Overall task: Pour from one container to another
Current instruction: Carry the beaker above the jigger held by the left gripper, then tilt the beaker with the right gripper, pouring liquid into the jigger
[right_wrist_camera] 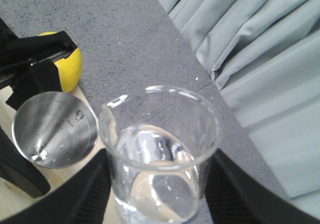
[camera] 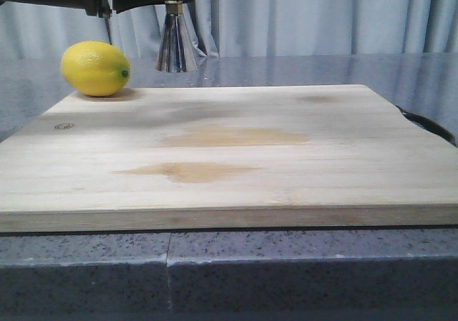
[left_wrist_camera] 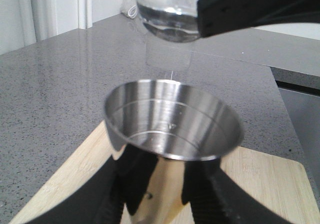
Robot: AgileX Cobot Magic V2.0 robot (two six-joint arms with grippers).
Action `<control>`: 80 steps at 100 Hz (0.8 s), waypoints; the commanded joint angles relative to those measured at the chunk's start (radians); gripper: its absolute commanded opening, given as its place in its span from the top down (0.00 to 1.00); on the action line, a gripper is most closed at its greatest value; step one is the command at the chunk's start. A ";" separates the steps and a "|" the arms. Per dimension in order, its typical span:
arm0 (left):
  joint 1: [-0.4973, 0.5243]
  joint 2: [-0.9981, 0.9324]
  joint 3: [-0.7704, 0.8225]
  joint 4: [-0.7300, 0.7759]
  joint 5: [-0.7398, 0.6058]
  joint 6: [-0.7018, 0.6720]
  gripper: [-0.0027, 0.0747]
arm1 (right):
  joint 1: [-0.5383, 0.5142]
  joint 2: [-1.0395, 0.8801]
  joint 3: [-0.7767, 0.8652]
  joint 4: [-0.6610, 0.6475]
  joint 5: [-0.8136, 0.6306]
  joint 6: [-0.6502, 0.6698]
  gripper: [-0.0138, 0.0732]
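My left gripper (left_wrist_camera: 167, 181) is shut on the steel jigger (left_wrist_camera: 172, 121), its black fingers clamped low on the body. The upper cup faces up and holds only a few droplets. In the front view the jigger's lower cone (camera: 176, 46) hangs above the board's far left edge, under black gripper parts at the top. My right gripper (right_wrist_camera: 160, 184) is shut on the glass beaker (right_wrist_camera: 160, 144), which holds clear liquid. The beaker's lip points toward the jigger (right_wrist_camera: 54, 129) beside it. In the left wrist view the beaker's base (left_wrist_camera: 167, 17) floats above and beyond the jigger. The beaker is out of the front view.
A yellow lemon (camera: 95, 68) rests at the far left corner of the wooden cutting board (camera: 236, 149), close beside the jigger. The board lies on a grey speckled counter (camera: 300, 271). A dark handle (camera: 429, 124) shows at the board's right edge. Curtains hang behind.
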 commanded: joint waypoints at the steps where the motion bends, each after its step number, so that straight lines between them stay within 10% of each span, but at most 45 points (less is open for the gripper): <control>1: 0.001 -0.051 -0.029 -0.089 0.098 -0.007 0.64 | 0.016 -0.035 -0.040 -0.085 -0.064 -0.010 0.47; 80: 0.001 -0.051 -0.029 -0.089 0.098 -0.007 0.64 | 0.049 -0.035 -0.040 -0.268 -0.070 -0.048 0.47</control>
